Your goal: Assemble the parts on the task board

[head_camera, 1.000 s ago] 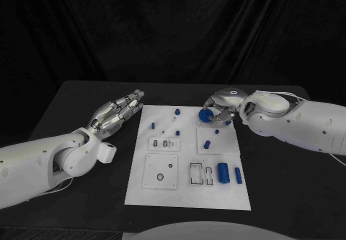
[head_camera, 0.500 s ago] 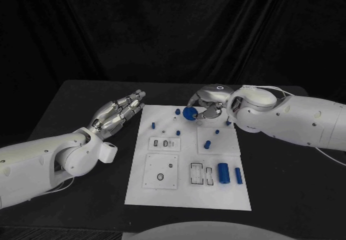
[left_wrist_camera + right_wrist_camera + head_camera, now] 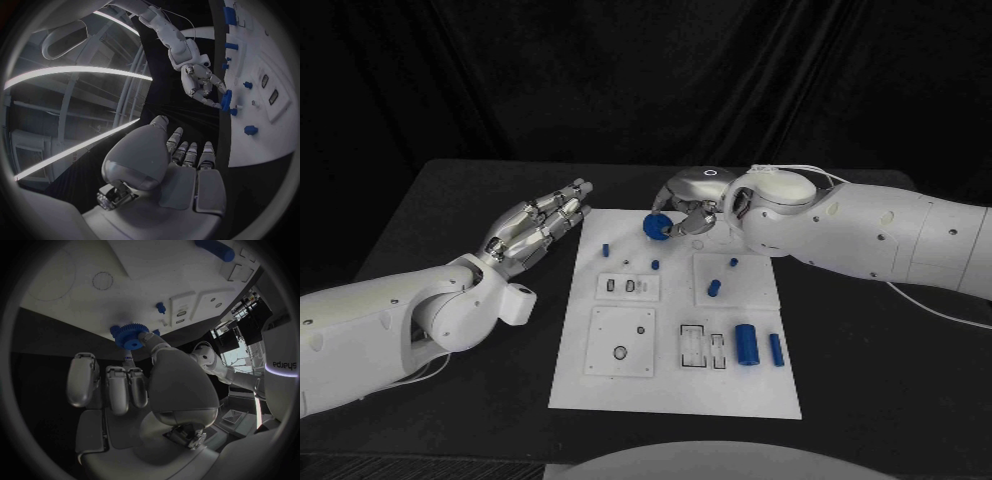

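White task board (image 3: 678, 390) on a black table (image 3: 459, 215). Blue gear (image 3: 656, 227) in the silver right hand (image 3: 692, 213); silver left hand (image 3: 538, 225) on a white arm (image 3: 387, 320). Blue cylinder (image 3: 746, 345) and smaller blue pegs (image 3: 714, 289) on the board; dark outlines mark its recesses (image 3: 620, 352). Black curtain (image 3: 646, 80) behind.

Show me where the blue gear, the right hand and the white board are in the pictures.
blue gear (image 3: 655, 227): head view, on its round face.
right hand (image 3: 692, 205): head view, on the middle of the hand, which holds the gear.
white board (image 3: 675, 395): head view, on its bare near edge.
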You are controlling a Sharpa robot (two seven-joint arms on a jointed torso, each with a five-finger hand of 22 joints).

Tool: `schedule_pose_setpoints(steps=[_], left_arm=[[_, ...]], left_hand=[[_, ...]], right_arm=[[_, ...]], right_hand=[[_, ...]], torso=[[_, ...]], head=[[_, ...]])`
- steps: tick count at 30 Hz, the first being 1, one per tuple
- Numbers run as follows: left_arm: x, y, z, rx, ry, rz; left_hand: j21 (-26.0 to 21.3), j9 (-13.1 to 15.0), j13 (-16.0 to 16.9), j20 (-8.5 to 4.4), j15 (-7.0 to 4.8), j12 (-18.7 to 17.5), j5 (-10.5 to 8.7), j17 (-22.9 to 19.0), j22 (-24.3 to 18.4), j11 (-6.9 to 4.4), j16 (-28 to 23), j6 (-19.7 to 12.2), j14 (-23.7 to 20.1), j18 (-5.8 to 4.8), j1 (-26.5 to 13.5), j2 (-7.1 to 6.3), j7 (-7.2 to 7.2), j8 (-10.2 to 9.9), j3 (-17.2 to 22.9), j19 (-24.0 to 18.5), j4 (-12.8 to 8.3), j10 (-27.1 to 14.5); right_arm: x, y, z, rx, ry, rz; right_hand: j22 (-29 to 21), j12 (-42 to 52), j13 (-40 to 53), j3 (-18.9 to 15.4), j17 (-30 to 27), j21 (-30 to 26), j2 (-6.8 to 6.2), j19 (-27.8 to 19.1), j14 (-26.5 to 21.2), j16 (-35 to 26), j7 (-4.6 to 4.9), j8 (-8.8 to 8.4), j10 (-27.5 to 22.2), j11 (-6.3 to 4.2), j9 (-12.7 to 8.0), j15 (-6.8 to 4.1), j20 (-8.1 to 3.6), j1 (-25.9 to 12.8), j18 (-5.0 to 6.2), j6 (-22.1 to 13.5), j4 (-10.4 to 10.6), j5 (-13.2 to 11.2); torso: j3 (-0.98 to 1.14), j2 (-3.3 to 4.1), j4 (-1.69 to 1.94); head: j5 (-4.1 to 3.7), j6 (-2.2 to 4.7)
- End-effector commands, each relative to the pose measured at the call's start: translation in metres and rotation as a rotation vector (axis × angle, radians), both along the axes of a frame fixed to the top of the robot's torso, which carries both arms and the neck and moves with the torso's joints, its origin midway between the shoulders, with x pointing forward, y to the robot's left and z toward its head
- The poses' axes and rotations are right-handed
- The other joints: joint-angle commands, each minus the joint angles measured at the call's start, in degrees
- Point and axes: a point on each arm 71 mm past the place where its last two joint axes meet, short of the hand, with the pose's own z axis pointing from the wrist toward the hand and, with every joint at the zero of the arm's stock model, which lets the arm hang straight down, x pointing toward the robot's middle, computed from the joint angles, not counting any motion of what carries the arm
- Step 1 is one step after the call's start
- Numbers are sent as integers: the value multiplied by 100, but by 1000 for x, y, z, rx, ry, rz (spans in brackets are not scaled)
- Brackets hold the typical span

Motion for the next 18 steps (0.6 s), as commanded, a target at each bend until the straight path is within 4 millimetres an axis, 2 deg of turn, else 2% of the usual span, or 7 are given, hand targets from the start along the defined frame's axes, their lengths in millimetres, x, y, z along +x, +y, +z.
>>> schedule_pose_setpoints(steps=[1,9,12,16,18], left_arm=[[-2,0,12,-105,-126,2],[-1,-1,12,-106,-125,-2],[-1,-2,11,-106,-125,-2],[0,-2,11,-106,-124,-4],[0,-2,11,-106,-124,-4]], left_hand=[[-14,9,9,37,35,16,15,-9,-5,42,-21,25,8,81,43,11,24,20,21,0,-2,6],[-14,9,11,41,37,18,15,-9,-5,45,-21,23,8,83,42,11,27,20,28,0,-3,13],[-14,9,11,41,37,18,15,-9,-5,45,-21,23,8,83,42,11,27,20,28,0,-3,13],[-14,9,11,41,37,18,15,-9,-5,45,-21,23,8,83,42,11,27,20,28,0,-3,13],[-14,9,11,41,37,18,15,-9,-5,45,-21,23,8,83,42,11,27,20,28,0,-3,13]], right_arm=[[2,2,-5,-29,22,-7],[4,9,-12,-45,30,-7],[4,11,-14,-50,36,-5],[4,14,-16,-54,43,-2],[3,16,-18,-56,45,-3]], right_hand=[[665,15,1509,5,1509,-32,-17,-12,610,15,3,807,589,46,1567,49,49,-76,22,9,40,-24],[652,15,1509,54,1509,-74,-36,-33,610,15,22,704,589,36,1517,50,59,-72,33,-38,37,-20],[649,15,1509,67,1509,-83,-39,-38,610,15,25,678,589,32,1504,47,59,-71,35,-51,37,-23],[643,15,1509,81,1509,-101,-47,-47,610,15,28,643,589,21,1488,41,57,-71,40,-68,35,-35],[632,15,1509,112,1509,-135,-53,-65,610,15,25,574,589,4,1456,27,49,-69,48,-108,34,-64]], torso=[[3,3,-8],[13,12,-15],[13,6,-26],[11,3,-23],[12,4,-29]], head=[[0,-7],[-11,-23],[-7,-30],[-3,-47],[-4,-52]])
